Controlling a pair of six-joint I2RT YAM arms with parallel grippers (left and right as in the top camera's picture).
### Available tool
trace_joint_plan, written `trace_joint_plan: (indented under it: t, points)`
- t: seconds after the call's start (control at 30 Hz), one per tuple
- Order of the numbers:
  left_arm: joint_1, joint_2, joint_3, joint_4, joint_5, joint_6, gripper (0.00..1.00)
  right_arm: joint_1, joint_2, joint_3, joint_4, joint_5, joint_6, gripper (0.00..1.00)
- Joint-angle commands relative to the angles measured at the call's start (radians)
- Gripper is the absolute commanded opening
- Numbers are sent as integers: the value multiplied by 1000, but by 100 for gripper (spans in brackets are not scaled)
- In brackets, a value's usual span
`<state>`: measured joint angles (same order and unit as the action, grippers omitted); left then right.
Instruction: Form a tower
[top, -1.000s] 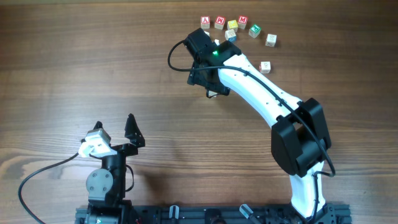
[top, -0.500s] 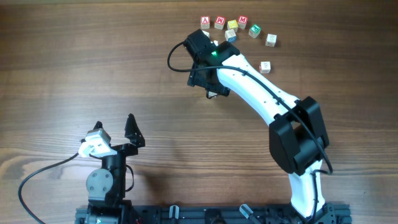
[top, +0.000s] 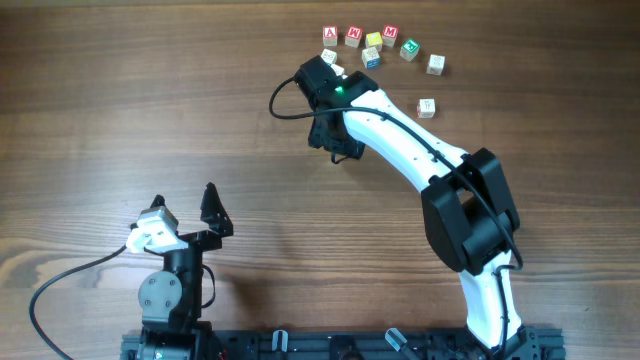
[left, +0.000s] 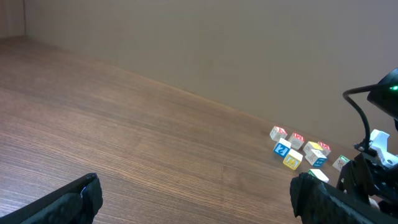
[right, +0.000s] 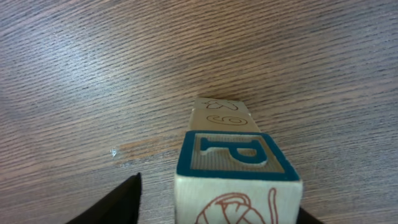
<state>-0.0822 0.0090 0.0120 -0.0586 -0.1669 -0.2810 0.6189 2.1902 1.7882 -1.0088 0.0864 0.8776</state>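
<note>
Overhead first: your right gripper (top: 325, 72) hangs near the worktop's far edge, just short of the row of loose cubes (top: 372, 40), and it hides whatever lies under it. The left gripper (top: 185, 205) rests by the near edge, jaws wide apart and empty.

The left wrist view agrees: its fingers (left: 74, 196) are spread, with nothing between them.

In the right wrist view the tower (right: 227, 135) — a blue-framed P cube (right: 235, 154) with a pale cube (right: 221, 113) touching it from below — lies between the fingers. The left finger stands clear of the P cube, so the jaws are apart, not clamped. P rests on the pale cube.

I judge this to be the release step — open clear of P, then back away.
</note>
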Motion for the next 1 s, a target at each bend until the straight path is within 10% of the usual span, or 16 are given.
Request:
trace_joint_plan:
  t: [0.0, 0.23, 0.6, 0.97]
  points:
    - [6, -2, -6, 3, -6, 19, 100, -4, 13, -9, 2, -5, 6, 52]
    - [6, -2, -6, 3, -6, 19, 100, -4, 13, -9, 1, -5, 13, 47]
    - [6, -2, -6, 3, -6, 19, 100, -5, 14, -9, 2, 5, 46, 94]
    - [6, -2, -6, 3, -6, 19, 100, -24, 45, -10, 28, 23, 102, 91]
